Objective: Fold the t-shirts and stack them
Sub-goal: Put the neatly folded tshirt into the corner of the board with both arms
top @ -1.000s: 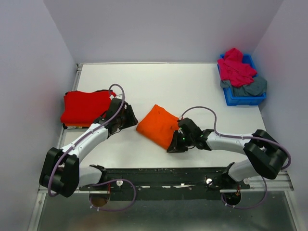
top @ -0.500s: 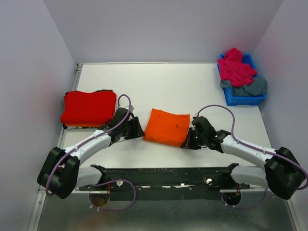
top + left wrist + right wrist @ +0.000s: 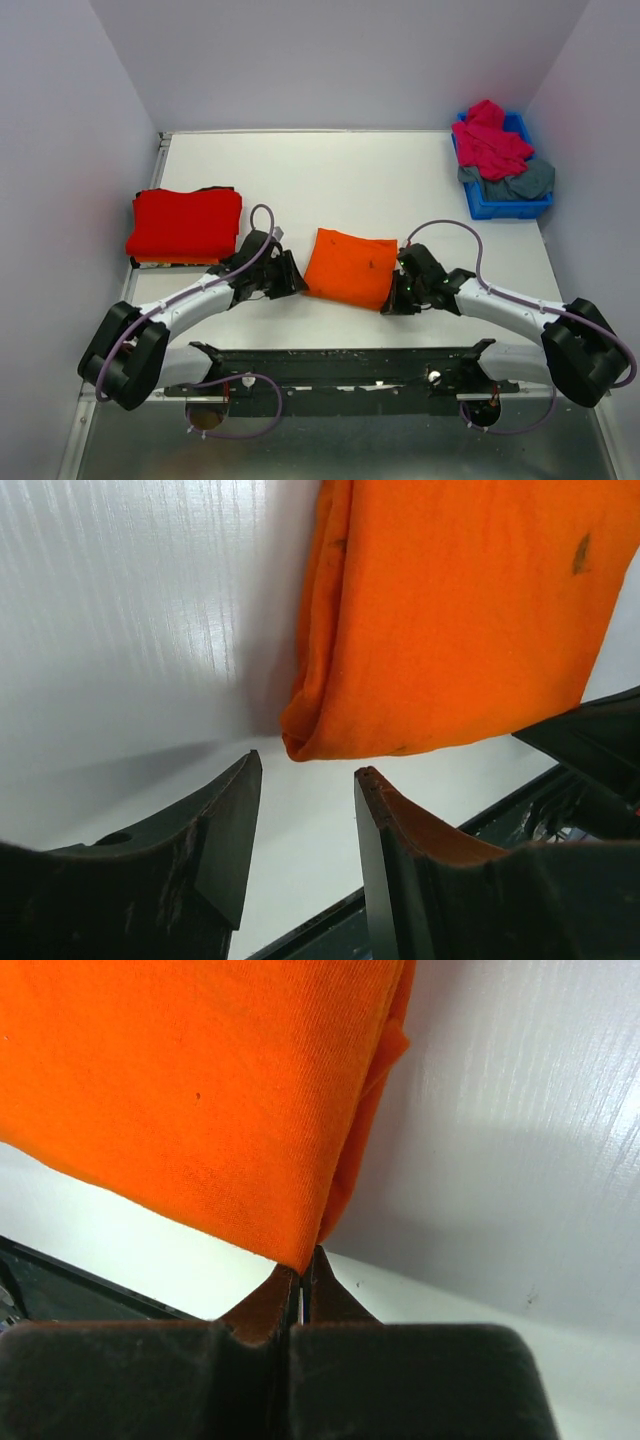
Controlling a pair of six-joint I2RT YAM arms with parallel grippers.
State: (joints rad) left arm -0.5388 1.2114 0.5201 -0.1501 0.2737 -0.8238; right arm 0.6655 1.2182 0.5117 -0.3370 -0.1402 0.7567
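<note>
A folded bright orange t-shirt [image 3: 350, 265] lies flat in the middle of the table near the front. My left gripper [image 3: 295, 283] is open and empty, its jaws just short of the shirt's near left corner [image 3: 300, 742]. In the left wrist view the gripper [image 3: 308, 770] faces the orange shirt [image 3: 450, 610]. My right gripper [image 3: 392, 300] is shut on the shirt's near right corner. In the right wrist view the gripper [image 3: 302, 1265] pinches the tip of the orange shirt [image 3: 200, 1090]. A folded red t-shirt [image 3: 185, 222] lies at the left edge.
A small blue plastic bin [image 3: 505, 207] stands at the back right, holding a crumpled magenta-pink t-shirt [image 3: 490, 140] and a slate grey-blue t-shirt [image 3: 525, 180]. White walls close in left, right and back. A black rail [image 3: 350, 360] runs along the front edge.
My right gripper pulled the orange shirt's corner to the right and the shirt turned squarer to the table. My left gripper moved right, away from the red shirt to the orange shirt's left corner.
</note>
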